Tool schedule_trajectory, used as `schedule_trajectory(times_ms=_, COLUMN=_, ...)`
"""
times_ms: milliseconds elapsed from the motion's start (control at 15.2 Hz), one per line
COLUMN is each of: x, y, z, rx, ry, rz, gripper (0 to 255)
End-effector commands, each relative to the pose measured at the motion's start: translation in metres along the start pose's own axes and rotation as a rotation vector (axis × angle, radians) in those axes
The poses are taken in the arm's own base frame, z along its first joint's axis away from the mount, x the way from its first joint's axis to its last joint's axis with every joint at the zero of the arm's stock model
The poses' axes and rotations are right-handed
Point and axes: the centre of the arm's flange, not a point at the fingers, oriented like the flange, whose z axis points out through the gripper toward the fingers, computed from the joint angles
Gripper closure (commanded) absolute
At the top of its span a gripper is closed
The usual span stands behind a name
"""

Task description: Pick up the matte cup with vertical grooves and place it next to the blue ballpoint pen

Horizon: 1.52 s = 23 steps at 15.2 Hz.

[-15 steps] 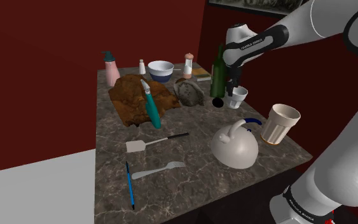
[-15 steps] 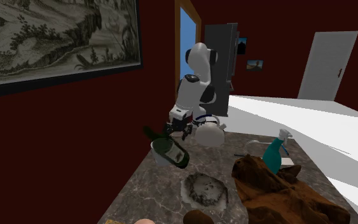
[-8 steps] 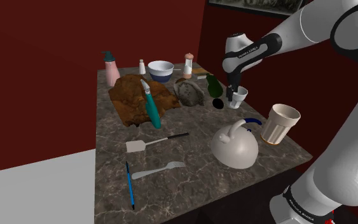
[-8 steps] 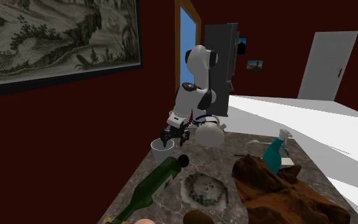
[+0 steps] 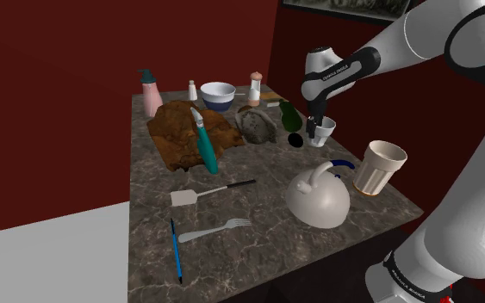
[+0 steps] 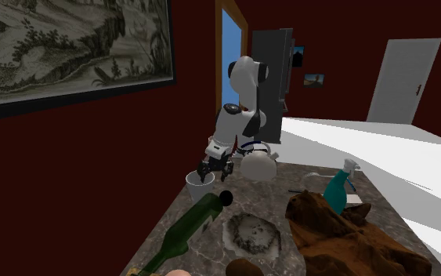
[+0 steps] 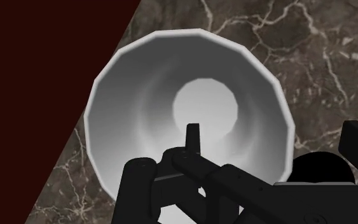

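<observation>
At the table's (image 5: pixel 266 163) edge nearest the dark red wall stands the cup (image 5: pixel 326 129), small, white and matte, flaring from a narrow foot to a wide rim that the wrist view draws as a many-sided ring around a smooth, round-bottomed bowl (image 7: pixel 152 95). Its outer wall is hard to make out. The black gripper (image 5: pixel 314 130) comes down on it from above with its jaws open and astride the rim: one finger (image 7: pixel 193 135) hangs inside the bowl and the other stands outside the wall, neither pressing on it. The tabletop is dark marble veined in pale lines. A glossy green bottle (image 5: pixel 289 114) lies on its side just beside the cup, base toward it. Nearer the stand sit a domed white kettle (image 5: pixel 318 198) with a blue handle and a tall beige tumbler (image 5: pixel 378 168). The slim blue pen (image 5: pixel 176 251) lies well apart, at the table's opposite corner. Lettering on the white arm is too small to read.
</observation>
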Motion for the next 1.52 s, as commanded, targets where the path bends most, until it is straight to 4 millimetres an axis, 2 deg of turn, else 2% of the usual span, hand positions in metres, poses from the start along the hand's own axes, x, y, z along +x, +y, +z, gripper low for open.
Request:
schedule_trajectory(times_ms=0, x=0.0, y=0.0, z=0.0, rx=0.0, ry=0.0, rz=0.0, gripper=255)
schedule_trajectory(times_ms=594, x=0.0, y=0.0, z=0.0, rx=0.0, ry=0.0, rz=0.0, gripper=255)
schedule_trajectory(times_ms=1452, x=-0.012, y=0.013, z=-0.066, rx=0.0, ry=0.0, rz=0.0, gripper=255)
